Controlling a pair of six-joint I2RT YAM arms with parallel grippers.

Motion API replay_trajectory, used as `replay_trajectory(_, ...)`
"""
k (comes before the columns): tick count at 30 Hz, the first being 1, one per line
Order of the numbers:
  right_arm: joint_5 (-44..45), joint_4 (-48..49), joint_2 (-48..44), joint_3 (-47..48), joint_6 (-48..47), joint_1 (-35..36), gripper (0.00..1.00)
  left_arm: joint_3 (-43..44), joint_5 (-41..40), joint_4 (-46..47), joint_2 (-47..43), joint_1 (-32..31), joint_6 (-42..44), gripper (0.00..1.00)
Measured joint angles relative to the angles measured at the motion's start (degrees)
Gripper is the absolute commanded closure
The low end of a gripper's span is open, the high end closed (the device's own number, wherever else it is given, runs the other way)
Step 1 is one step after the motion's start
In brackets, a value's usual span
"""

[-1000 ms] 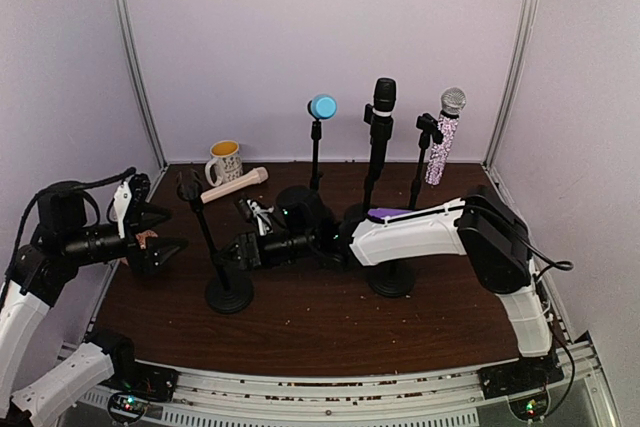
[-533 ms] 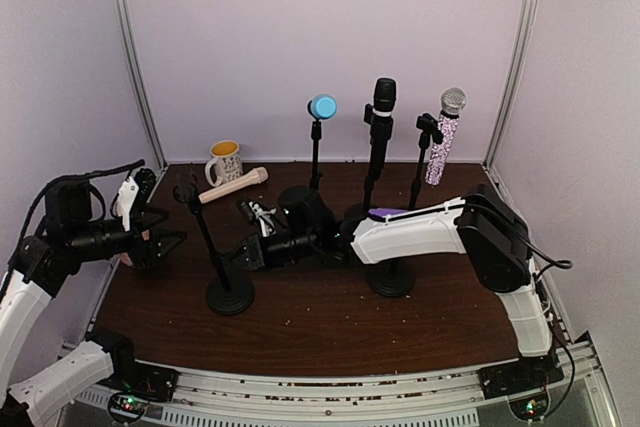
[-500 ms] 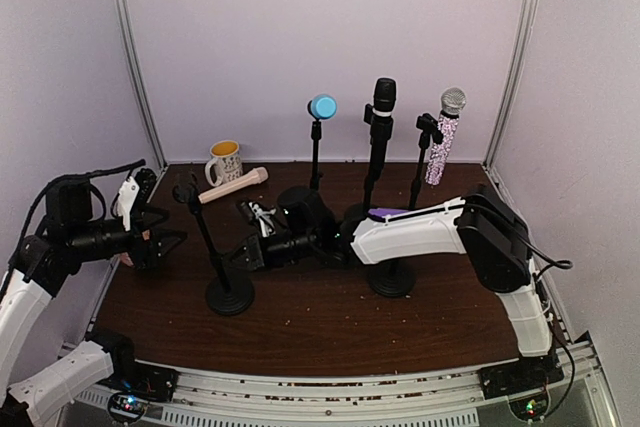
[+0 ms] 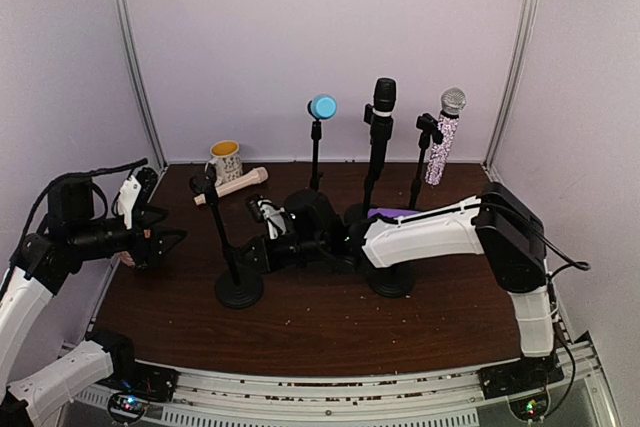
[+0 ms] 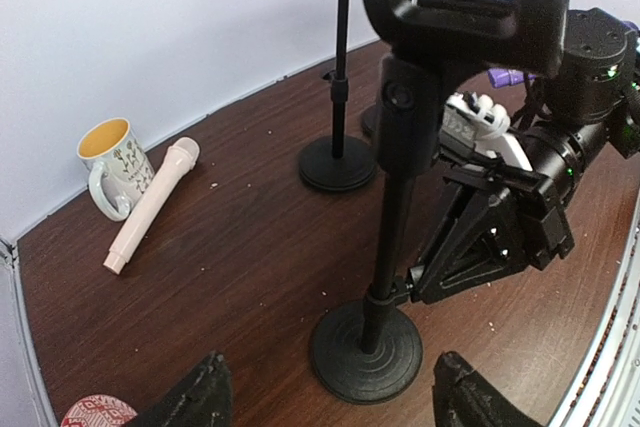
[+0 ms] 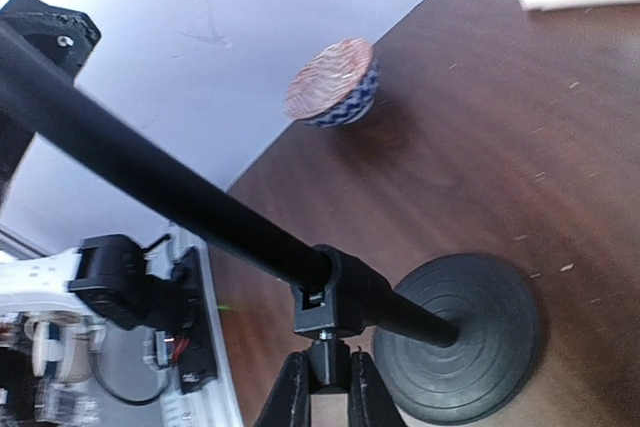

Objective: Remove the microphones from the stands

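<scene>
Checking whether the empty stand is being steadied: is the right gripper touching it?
Touching. The right wrist view shows the right gripper with its jaws shut low on the empty stand.

microphone [image 4: 235, 184] on table [image 4: 330, 332] beside mug [image 4: 225, 159], stand [image 4: 239, 294] in front

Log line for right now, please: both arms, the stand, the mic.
right jaws: shut on empty stand, low on pole | left jaws: open, holding nothing | cream microphone: lying flat beside mug
</scene>
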Motion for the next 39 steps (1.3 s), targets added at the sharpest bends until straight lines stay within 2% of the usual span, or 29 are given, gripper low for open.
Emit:
replay_trajectory(7,18.0,-5.2,-2.9,-1.0,-12.1,2.7,1.00,1.2,-2.1,0.5,1.2,0.0,0.4,0.29)
replay_trajectory(18,49.8,-7.4,-3.1,-1.6,-34.1,10.4,1.00,1.7,-5.1,0.9,3.1,0.0,0.5,0.29)
replay_trajectory(19,51.6,-7.4,-2.7,-1.3,-35.7,10.9,0.97,1.7,-5.2,0.9,3.2,0.0,0.5,0.29)
replay_trajectory(21,55.7,-7.0,-1.7,-0.7,-39.8,11.8,0.78,1.7,-5.6,0.9,3.3,0.0,0.5,0.29)
replay_trajectory(26,63.2,-5.8,-0.2,-0.4,-46.5,13.0,0.42,1.7,-6.1,0.9,3.3,0.0,0.5,0.29)
replay_trajectory(28,64.8,-6.2,-0.1,-0.4,-47.6,13.0,0.33,1.7,-6.1,0.9,3.3,0.0,0.5,0.29)
replay_trajectory(32,65.2,-6.4,-0.3,-0.5,-45.7,13.0,0.24,1.7,-6.3,0.9,3.3,0.0,0.5,0.29)
replay_trajectory(35,62.6,-6.7,-2.4,-2.4,-40.7,13.0,0.23,1.7,-6.3,0.9,3.3,0.0,0.5,0.29)
replay_trajectory(39,53.7,-6.0,-9.1,-8.5,-29.6,12.2,0.23,1.7,-6.3,0.9,3.2,0.0,0.5,0.29)
